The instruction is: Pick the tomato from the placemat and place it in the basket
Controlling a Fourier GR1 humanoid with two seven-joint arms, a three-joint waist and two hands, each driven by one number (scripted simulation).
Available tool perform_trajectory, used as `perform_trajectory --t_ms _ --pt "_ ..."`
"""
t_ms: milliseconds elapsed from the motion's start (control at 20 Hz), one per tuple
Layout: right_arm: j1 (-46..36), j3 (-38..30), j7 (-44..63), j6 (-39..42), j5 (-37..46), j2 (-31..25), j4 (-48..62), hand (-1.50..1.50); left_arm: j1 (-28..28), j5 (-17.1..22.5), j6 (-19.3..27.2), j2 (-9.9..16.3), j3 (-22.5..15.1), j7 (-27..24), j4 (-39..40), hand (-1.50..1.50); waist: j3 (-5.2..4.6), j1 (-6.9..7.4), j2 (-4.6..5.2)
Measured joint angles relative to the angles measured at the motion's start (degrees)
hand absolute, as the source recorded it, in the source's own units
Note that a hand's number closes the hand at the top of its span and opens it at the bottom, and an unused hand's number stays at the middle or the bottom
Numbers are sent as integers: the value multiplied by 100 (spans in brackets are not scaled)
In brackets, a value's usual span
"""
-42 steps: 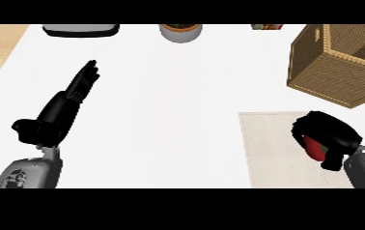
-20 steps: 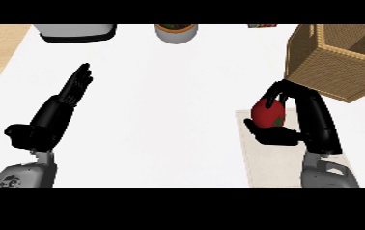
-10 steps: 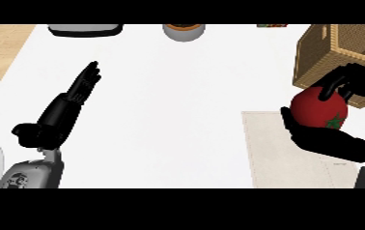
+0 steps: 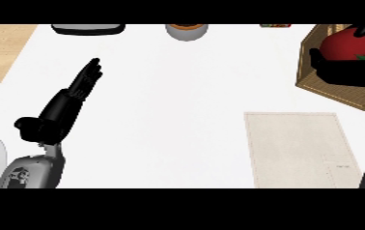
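One tomato (image 4: 343,44), one basket (image 4: 314,81), one placemat (image 4: 296,147) — two robot hands (image 4: 61,113) (image 4: 335,69).

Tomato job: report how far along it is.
Done: the placemat lies bare, tomato lifted off. In hand: the right hand holds it, fingers curled round, over the basket. Left: release it inside. The left hand rests open at the view's left.

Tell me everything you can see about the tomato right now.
The tomato is red, round and glossy, with a bit of green showing at its right side. It sits at the view's right edge, partly cut off, over the wicker basket and off the placemat. The right hand curls round it from below and the left, hiding its lower part. Whether it touches the basket cannot be told.
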Motion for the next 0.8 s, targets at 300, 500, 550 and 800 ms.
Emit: perform_trajectory --t_ms 300,500,550,800 --pt "-688 -694 -430 -748 -30 -493 1323 150 -20 -63 -4 -58 7 -182 161 0 1 18 11" --pt "-1073 -1013 -757 -1069 -122 -932 2258 150 -79 -49 -44 -44 48 -122 149 0 3 25 10" --pt "-1088 -1098 -840 -1108 -164 -1048 2430 150 -14 -73 -55 -39 47 -191 152 0 1 24 10" --pt "-1015 -1419 -1540 -1361 -423 -1464 3479 150 22 -62 -92 -45 65 -121 14 0 3 23 10"
